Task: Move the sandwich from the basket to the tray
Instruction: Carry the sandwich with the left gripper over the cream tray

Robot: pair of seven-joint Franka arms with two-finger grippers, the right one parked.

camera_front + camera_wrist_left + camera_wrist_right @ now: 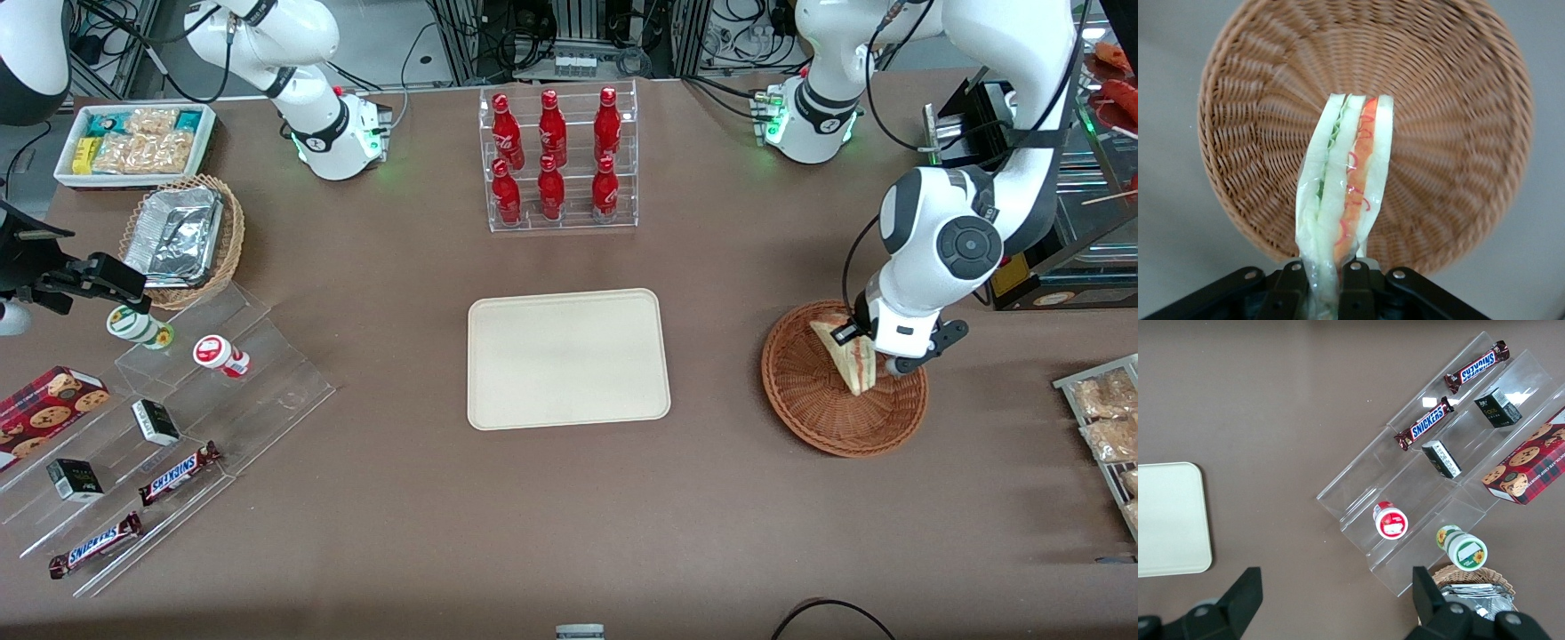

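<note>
1. Nearest to the front camera, toward the parked arm's end of the worktop point(569, 533), two bars with the word SNICKERS point(180, 472) lie on a clear stepped stand point(267, 373), together with small dark boxes point(156, 421) whose writing I cannot read.
2. Beside them, a red cookie box point(44, 404) and two small round tubs point(220, 355) rest on the same stand; their labels are too small to read.
3. Toward the working arm's end, the basket point(822, 418) sits on the worktop, with open brown surface all around its rim.
4. Over the basket, the pincer point(1331, 283) is closed on the sandwich point(849, 356), which hangs from one end with its cut edge showing green, pink and red layers; in the wrist view it seems raised above the weave, not resting on it.
5. At the middle, the tray point(569, 359) lies flat with nothing on it, and a wide strip of bare worktop separates its rim from the basket.
6. Farther off, a clear rack holds six red bottles point(551, 160) with white script, too small to read.
7. Farthest, at the parked arm's end, a tan wicker basket with foil trays point(178, 236) sits next to a white bin of snack packets point(133, 142).
</note>
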